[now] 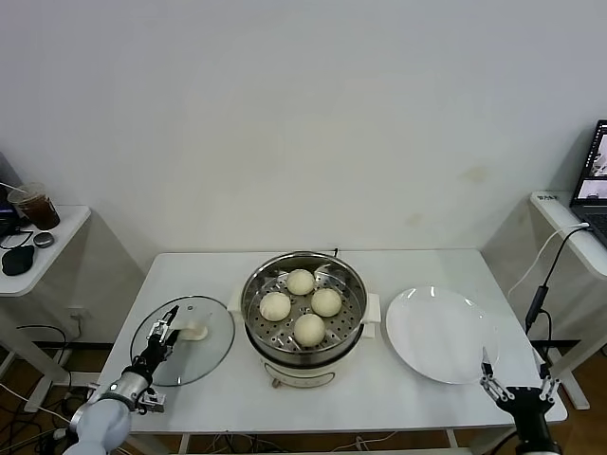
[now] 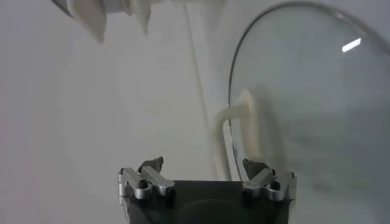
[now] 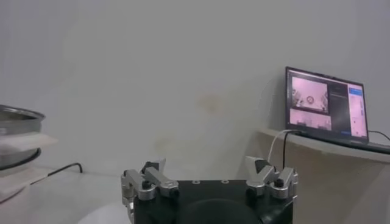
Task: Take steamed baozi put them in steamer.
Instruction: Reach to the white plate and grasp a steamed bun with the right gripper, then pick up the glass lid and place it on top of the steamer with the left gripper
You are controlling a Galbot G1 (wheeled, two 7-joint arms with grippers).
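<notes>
My left gripper (image 1: pixel 169 329) sits low over the glass lid (image 1: pixel 211 349) at the table's left side, its fingers spread apart on either side of the lid's white handle (image 2: pixel 234 131) without closing on it. From its wrist camera I see the handle standing between the two fingertips (image 2: pixel 153 165), the lid's rim curving off behind.

My right gripper (image 1: pixel 517 390) hangs at the table's near right corner, fingers wide apart, holding nothing, just off the edge of the white plate (image 1: pixel 441 334). Its wrist camera looks across at a laptop (image 3: pixel 326 103) on a side shelf.

Between lid and plate stands the steamer (image 1: pixel 305 313), uncovered. All four steamed baozi (image 1: pixel 302 304) lie on its perforated tray, close together in a diamond. A cup (image 1: pixel 35 205) of dark drink stands on the small side table (image 1: pixel 57 248) at far left.
</notes>
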